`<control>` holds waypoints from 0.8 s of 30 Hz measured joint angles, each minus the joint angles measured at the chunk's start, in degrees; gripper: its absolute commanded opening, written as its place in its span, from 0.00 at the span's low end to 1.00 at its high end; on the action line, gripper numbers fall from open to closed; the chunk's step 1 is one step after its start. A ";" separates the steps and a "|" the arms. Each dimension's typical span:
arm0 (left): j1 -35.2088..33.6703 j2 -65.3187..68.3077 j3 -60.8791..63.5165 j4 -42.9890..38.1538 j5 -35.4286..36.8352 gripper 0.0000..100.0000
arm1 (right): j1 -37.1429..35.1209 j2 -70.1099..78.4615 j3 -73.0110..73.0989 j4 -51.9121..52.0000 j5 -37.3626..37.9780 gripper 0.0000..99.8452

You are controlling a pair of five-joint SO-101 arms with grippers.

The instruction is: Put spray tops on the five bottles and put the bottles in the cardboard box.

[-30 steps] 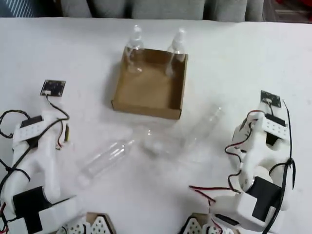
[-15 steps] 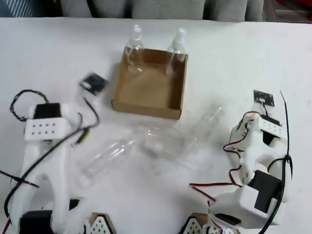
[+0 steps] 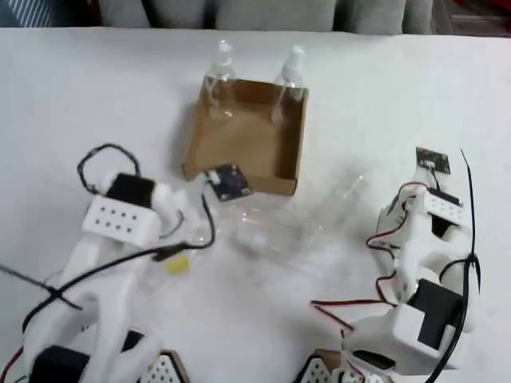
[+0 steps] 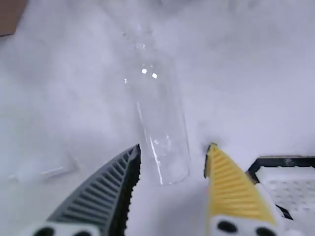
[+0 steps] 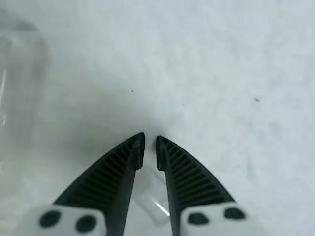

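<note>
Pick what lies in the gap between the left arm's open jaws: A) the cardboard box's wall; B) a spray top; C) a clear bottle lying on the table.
C: the left wrist view shows the end of a clear bottle, lying on the table, between the left gripper's open jaws.

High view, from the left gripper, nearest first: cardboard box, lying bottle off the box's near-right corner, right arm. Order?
1. cardboard box: its near-left corner is close by the left gripper.
2. lying bottle: past the box's near-right corner.
3. right arm: farthest, at the table's right side.
</note>
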 measured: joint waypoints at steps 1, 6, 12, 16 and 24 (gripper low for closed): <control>0.09 0.97 0.00 -1.23 0.44 0.24 | 0.00 0.00 0.00 0.00 0.00 0.02; 0.44 9.41 0.00 -7.30 1.14 0.24 | 0.00 0.00 0.00 0.00 0.00 0.02; 0.26 19.25 -0.35 -15.65 2.37 0.27 | -0.09 0.00 0.00 0.00 0.00 0.02; 0.44 20.75 -0.35 -20.66 6.51 0.32 | -0.09 0.00 0.00 0.00 0.00 0.02; 0.44 21.54 -0.35 -23.82 9.76 0.32 | -0.09 0.00 0.00 0.00 0.00 0.02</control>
